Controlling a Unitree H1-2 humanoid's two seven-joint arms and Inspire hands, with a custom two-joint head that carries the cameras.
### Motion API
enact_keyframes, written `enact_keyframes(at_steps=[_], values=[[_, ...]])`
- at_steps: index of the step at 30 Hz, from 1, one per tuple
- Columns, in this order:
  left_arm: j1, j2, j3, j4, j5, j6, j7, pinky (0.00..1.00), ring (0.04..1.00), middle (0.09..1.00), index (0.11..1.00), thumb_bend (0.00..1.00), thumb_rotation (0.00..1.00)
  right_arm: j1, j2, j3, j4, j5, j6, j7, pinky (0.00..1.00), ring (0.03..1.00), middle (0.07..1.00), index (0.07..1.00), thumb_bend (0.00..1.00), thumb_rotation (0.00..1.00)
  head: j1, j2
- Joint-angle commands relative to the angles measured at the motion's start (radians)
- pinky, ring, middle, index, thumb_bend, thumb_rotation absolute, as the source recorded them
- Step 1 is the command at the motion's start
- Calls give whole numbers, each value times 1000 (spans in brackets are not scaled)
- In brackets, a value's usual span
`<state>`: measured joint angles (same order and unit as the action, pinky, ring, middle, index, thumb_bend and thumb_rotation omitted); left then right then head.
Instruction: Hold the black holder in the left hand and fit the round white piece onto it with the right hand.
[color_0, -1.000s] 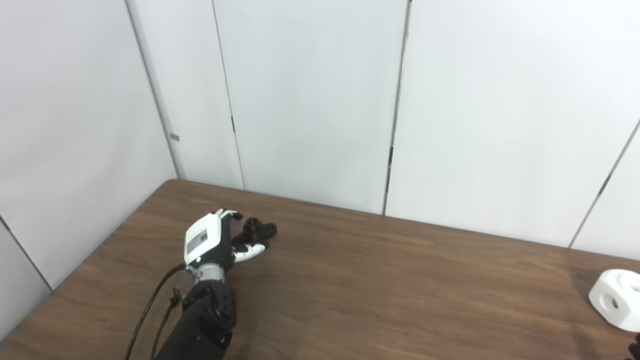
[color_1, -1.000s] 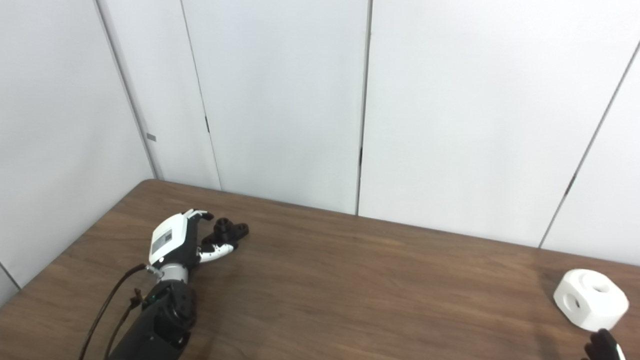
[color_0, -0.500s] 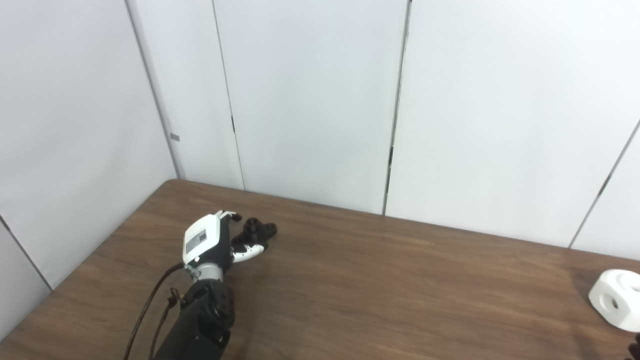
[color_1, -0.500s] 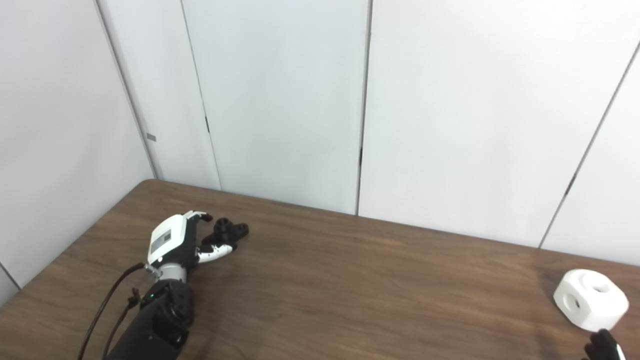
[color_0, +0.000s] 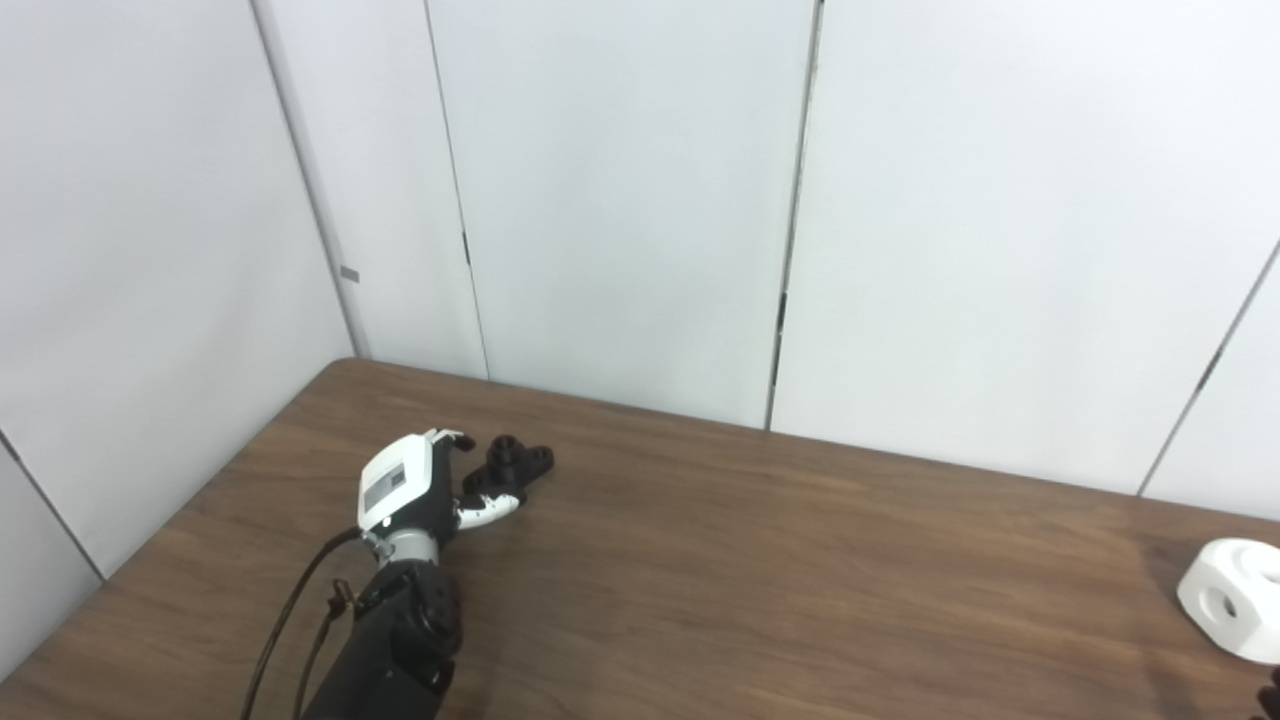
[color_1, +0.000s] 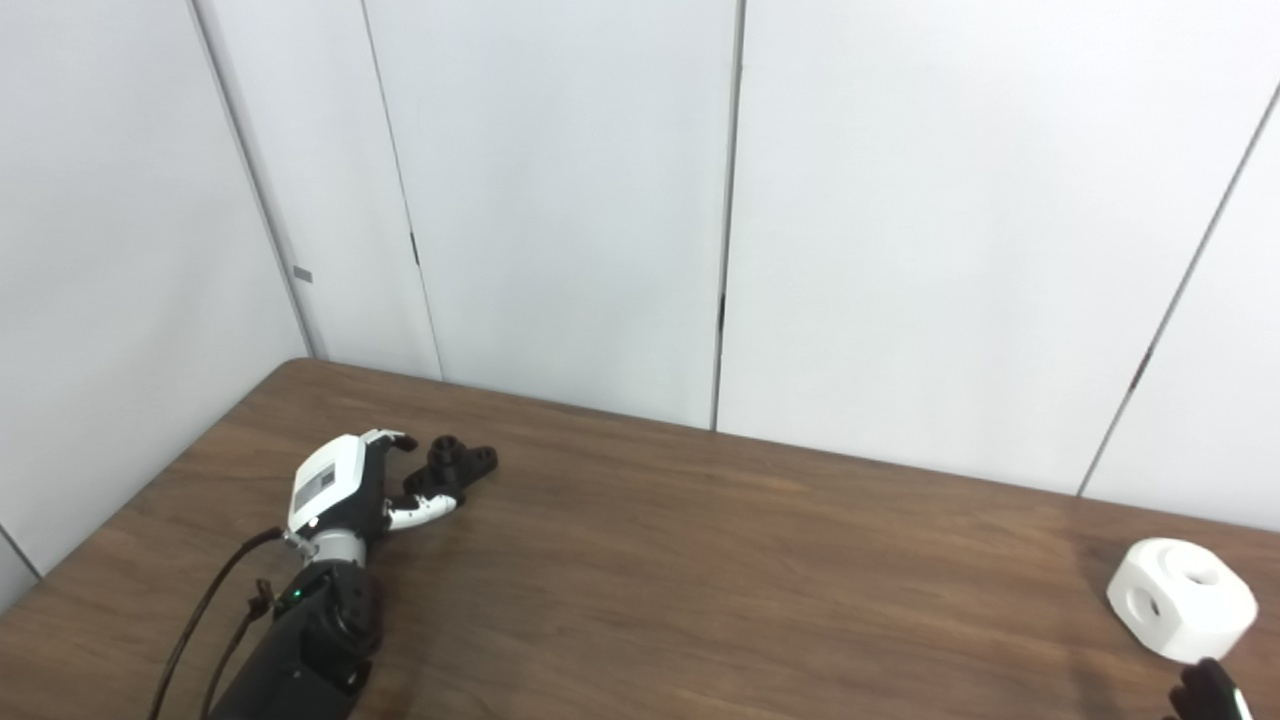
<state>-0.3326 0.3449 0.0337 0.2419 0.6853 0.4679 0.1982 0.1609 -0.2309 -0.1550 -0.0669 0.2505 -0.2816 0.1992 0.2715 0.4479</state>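
Black holder (color_0: 515, 461) sits on the brown table (color_0: 760, 570) at far left, your left hand (color_0: 415, 487) just beside it, fingers spread, grasping nothing. Round white piece (color_1: 1181, 597) lies far right; your right hand (color_1: 1205, 692) barely shows, grip unreadable.

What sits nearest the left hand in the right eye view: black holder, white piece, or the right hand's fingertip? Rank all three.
From the left hand:
1. Black holder, just off its fingers, far-left on the table.
2. White piece, far right side.
3. Right hand, bottom right corner, only a fingertip showing, slightly in front of the white piece.
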Motion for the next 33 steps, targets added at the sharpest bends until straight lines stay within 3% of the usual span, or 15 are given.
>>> enact_keyframes(at_steps=[1,33], values=[[-40,22,11,-1,21,1,11,900,948,906,765,820,310,77,41,17,94,14,2,5,1000,1000,1000,996,653,924,-2,5],[-48,35,-24,58,-2,-1,12,896,936,872,664,799,283,85,49,10,84,22,16,-9,1000,1000,978,985,661,891,-18,13]])
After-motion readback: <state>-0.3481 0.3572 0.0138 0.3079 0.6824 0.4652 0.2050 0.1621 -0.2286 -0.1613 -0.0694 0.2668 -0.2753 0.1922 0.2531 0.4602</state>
